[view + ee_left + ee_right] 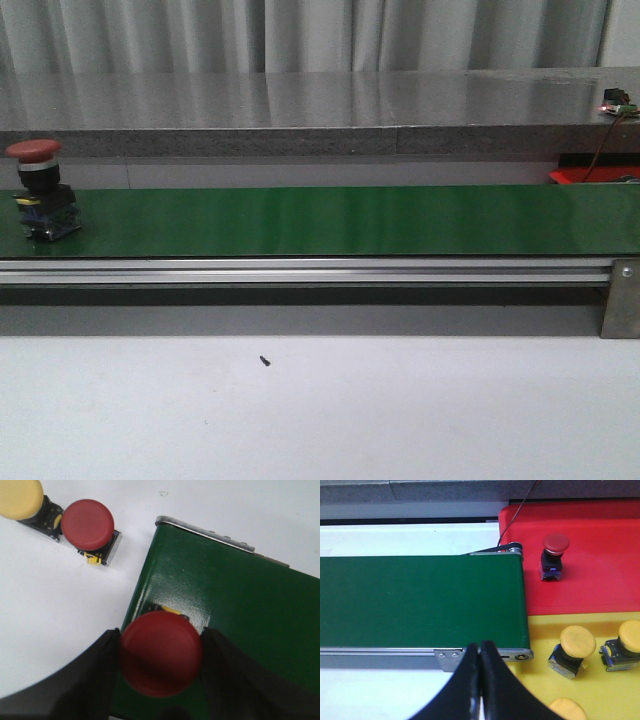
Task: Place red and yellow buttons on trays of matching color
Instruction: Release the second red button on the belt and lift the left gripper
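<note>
A red button [38,190] stands at the left end of the green belt [330,220]. The left gripper [161,652] is about half open around it. The right gripper [480,667] is pressed together, holding nothing, by the belt's right end. There, one red button [554,555] sits on the red tray [600,570] and yellow buttons [576,647] on the yellow tray [540,630].

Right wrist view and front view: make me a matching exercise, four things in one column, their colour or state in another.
1. right end effector
2. red tray
3. yellow tray
4. belt

A. yellow buttons on it
B. shut
C. green
D. one red button on it

Pairs: 1-B, 2-D, 3-A, 4-C
</note>
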You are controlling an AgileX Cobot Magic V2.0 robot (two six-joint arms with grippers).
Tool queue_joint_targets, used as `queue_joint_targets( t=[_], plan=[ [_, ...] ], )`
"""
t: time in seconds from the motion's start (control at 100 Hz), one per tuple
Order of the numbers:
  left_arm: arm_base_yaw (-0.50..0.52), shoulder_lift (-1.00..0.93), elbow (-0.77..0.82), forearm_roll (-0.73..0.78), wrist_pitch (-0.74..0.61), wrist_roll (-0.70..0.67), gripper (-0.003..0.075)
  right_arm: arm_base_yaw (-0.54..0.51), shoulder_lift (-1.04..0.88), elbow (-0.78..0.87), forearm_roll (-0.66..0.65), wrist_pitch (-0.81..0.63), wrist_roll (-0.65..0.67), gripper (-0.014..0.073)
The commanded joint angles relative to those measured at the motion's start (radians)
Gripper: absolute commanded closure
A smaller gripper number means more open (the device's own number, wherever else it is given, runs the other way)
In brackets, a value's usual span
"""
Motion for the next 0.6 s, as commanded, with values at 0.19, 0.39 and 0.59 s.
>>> queue_joint_targets(
  t=[0.19, 0.39, 0.59],
  plan=[
    [-0.005, -0.046, -0.028, -0.068, -0.019, 0.049, 0.0152, 0.001, -0.006, -0.026, 0.012, -0.072, -0.006, 0.0654],
    [-0.005, -0.094, -0.028, -0.152, -0.009, 0.097, 0.0153, 0.001, -0.006, -0.026, 0.012, -0.072, -0.006, 0.0654],
    [-0.016, -0.182, -0.028, -0.175, 0.033, 0.129, 0.0288, 0.001, -0.006, -0.026, 0.012, -0.072, -0.006, 0.0654]
  ],
)
